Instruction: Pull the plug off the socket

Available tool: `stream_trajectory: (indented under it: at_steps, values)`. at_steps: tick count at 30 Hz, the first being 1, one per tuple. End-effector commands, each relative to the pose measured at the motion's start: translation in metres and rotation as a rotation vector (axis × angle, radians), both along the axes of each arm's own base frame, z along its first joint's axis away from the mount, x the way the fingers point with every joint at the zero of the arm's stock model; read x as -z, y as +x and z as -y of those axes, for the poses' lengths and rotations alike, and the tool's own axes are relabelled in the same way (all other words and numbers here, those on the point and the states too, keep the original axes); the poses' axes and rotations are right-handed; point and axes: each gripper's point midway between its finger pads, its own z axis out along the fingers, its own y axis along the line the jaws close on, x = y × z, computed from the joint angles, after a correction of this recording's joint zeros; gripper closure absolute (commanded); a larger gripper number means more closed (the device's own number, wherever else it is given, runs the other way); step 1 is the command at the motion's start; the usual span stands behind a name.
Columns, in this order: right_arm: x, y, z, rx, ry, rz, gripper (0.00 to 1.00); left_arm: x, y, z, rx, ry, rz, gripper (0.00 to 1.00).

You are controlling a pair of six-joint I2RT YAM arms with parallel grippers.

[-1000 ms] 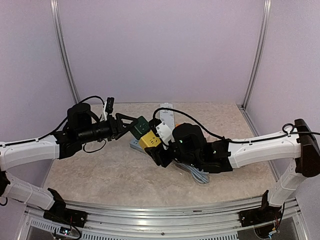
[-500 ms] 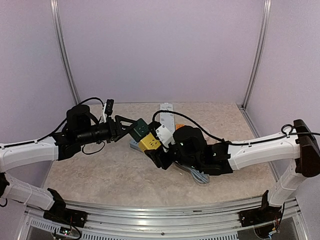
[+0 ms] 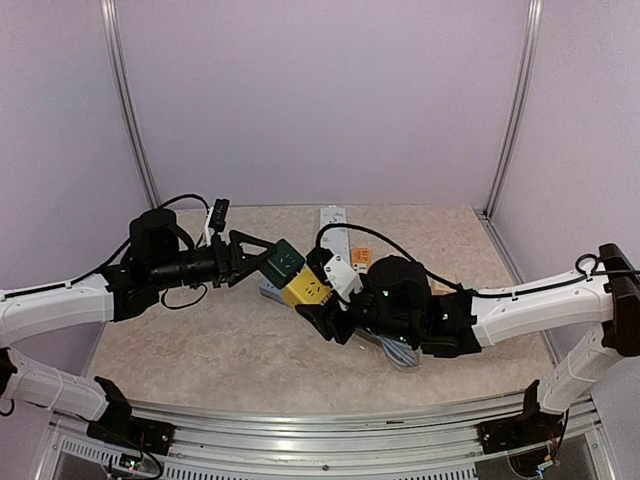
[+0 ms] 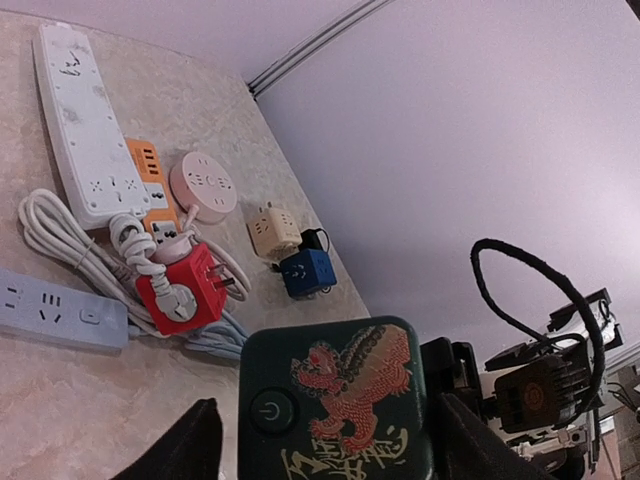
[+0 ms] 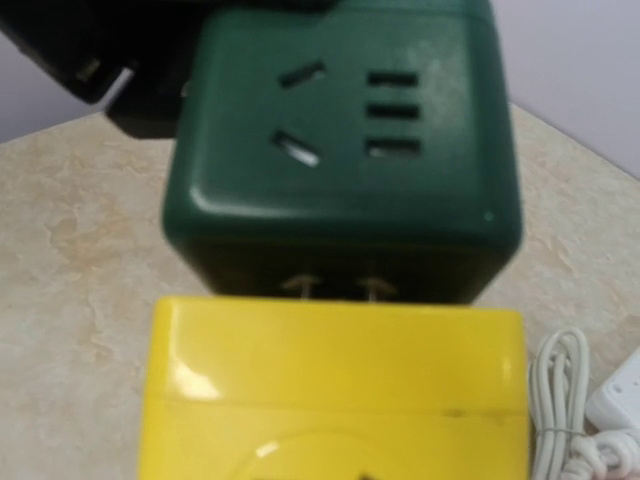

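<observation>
**Two cubes held aloft, joined only by a sliver of prong**

Nearest me, on the near-right side of the green cube (image 5: 345, 150), the right gripper (image 3: 318, 302) has hold of the yellow cube (image 5: 340, 380), its jaws clamped on the block and carrying it above the table (image 3: 200, 340). The yellow cube's face sits just off the green cube's, and two metal prongs (image 5: 303, 285) bridge the narrow gap between them. The plug looks partly drawn, not yet free.

On the green cube's far-left side is the left gripper (image 3: 265, 257). Its fingers (image 4: 190, 445) flank the cube on both sides, but I cannot tell whether they are pinching it or standing just slack of it.

The line that matters runs through the prongs, slanting from near-right to far-left across the table. Each arm sits at its own end of that line, so I'd expect a straight pull apart along it. Any sideways drag would likely bind the prongs.

Beyond the green cube, on the table, lie a red cube (image 4: 180, 290) and a white power strip (image 4: 85, 125).
</observation>
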Motion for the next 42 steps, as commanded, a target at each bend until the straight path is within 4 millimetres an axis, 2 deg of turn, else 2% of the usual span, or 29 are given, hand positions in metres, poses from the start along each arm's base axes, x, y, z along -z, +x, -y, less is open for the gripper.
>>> stream_trajectory:
  at_steps: [1,3,5,9,20,23,29,33,37,42]
  values:
    - [-0.038,0.003,-0.002,0.037,0.091,0.036,1.00,0.002,0.013,-0.008,-0.059,0.017,0.016,0.12]
    - [-0.044,0.003,-0.002,0.037,0.113,0.035,1.00,0.003,0.013,-0.007,-0.059,0.013,0.012,0.04]
    - [-0.050,0.002,-0.003,0.032,0.137,0.035,1.00,0.005,0.014,-0.005,-0.058,0.010,0.004,0.01]
    - [-0.053,0.000,-0.006,0.014,0.145,0.042,1.00,0.006,0.013,0.002,-0.033,0.002,0.000,0.01]
    - [-0.044,0.003,-0.017,0.007,0.103,0.033,1.00,0.004,0.009,0.026,0.031,-0.003,0.006,0.03]
    - [-0.041,0.005,-0.017,0.018,0.093,0.029,1.00,0.005,0.008,0.029,0.035,-0.004,0.003,0.11]
    - [-0.035,0.005,-0.016,0.022,0.082,0.017,1.00,0.002,0.008,0.026,0.021,-0.009,0.007,0.37]
    - [-0.029,0.009,-0.011,0.058,0.073,0.003,1.00,0.005,0.007,0.026,0.021,-0.007,-0.005,0.50]
    - [-0.032,0.008,-0.007,0.053,0.093,0.002,1.00,0.005,0.006,0.025,0.027,-0.001,0.001,0.63]
    - [-0.043,-0.004,0.000,-0.052,0.155,0.012,1.00,0.003,0.005,0.021,0.034,0.021,0.015,0.67]
